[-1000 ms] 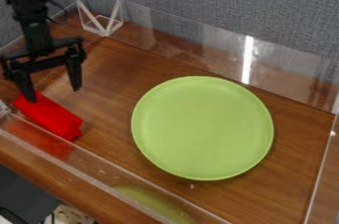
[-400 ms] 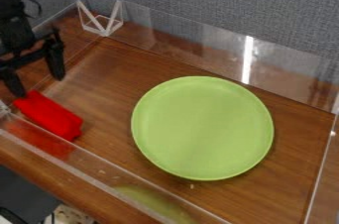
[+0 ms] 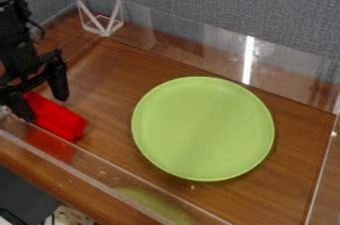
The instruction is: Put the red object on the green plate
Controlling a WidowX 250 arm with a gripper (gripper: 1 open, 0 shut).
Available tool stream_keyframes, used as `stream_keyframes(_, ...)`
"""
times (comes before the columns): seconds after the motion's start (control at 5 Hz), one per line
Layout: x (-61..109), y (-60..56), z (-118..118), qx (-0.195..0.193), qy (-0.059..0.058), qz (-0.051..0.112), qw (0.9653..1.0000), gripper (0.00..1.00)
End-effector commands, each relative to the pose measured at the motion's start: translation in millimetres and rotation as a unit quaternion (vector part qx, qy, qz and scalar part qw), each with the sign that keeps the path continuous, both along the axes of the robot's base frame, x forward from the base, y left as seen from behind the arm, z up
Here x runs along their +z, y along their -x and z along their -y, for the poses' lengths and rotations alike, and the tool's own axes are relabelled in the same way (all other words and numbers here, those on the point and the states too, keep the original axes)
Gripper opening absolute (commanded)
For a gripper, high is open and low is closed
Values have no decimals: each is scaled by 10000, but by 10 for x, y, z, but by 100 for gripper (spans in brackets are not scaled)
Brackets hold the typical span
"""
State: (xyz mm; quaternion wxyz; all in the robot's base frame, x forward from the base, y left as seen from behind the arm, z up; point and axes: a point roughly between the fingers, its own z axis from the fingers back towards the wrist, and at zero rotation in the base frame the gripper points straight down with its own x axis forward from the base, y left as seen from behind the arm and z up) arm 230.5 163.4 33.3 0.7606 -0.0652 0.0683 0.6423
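We see the red object [image 3: 56, 117] lying on the wooden worktop [image 3: 126, 82], at about eight o'clock in the view, close to the clear front wall [image 3: 133, 191]. The green plate [image 3: 204, 128] lies flat, well apart from it, toward three o'clock of the block. Our black jaws [image 3: 54, 96] are spread wide and released, over the block's ten o'clock end; whether they touch it, we cannot tell. A white wire frame [image 3: 99, 20] stands near eleven o'clock.

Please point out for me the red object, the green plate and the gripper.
red object [image 3: 62, 120]: camera view, on its upper surface
green plate [image 3: 204, 129]: camera view, on its flat middle
gripper [image 3: 39, 92]: camera view, midway between its fingertips
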Motion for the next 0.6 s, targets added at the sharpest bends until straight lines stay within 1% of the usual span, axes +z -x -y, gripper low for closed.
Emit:
stream_keyframes(0.0, 35, -64, -72, 135, -126, 129, 9997, 0)
stream_keyframes(0.2, 141, -111, -44, 140, -77, 166, 9997, 0)
stream_keyframes(0.4, 311, -170, 5, 114, 1, 244, 9996, 0)
